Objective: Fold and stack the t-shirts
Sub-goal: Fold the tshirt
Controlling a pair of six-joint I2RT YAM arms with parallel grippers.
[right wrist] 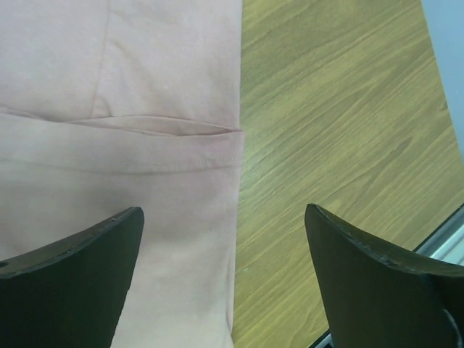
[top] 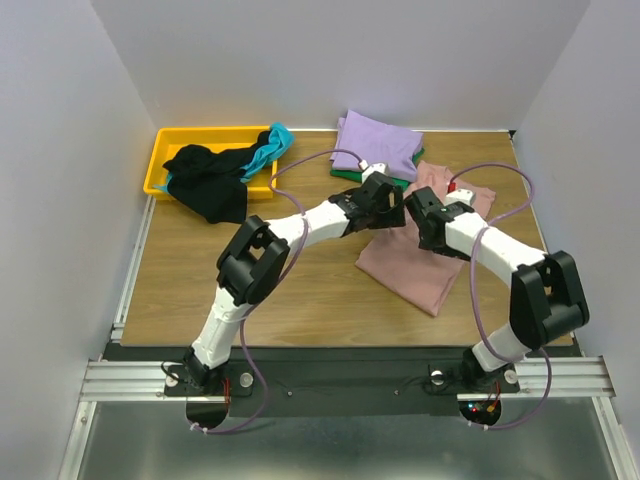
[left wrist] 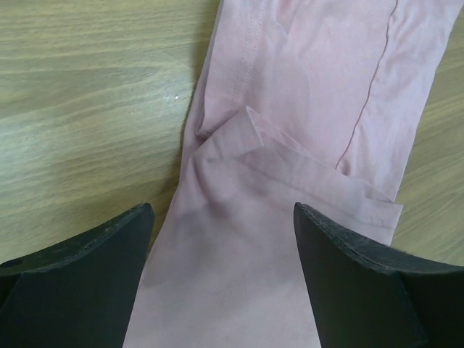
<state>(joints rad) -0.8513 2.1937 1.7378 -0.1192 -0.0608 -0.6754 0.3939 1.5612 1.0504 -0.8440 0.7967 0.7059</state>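
A dusty-pink t-shirt (top: 420,268) lies folded into a long strip on the wooden table (top: 200,290), right of centre. Both grippers hover over its middle with their jaws wide apart and nothing between them. My left gripper (top: 386,206) hangs above the pink cloth (left wrist: 290,87) where a folded sleeve edge shows. My right gripper (top: 421,214) straddles the pink shirt's (right wrist: 130,87) right edge, half over bare wood. A lavender t-shirt (top: 380,145) lies folded on a green one (top: 345,173) at the back. Black (top: 210,178) and teal (top: 272,148) t-shirts are heaped at the yellow bin.
The yellow plastic bin (top: 180,140) stands at the back left corner, with the black shirt spilling over its front rim. White walls close off the table on three sides. A metal rail runs along the near edge (top: 330,375), where the arm bases stand.
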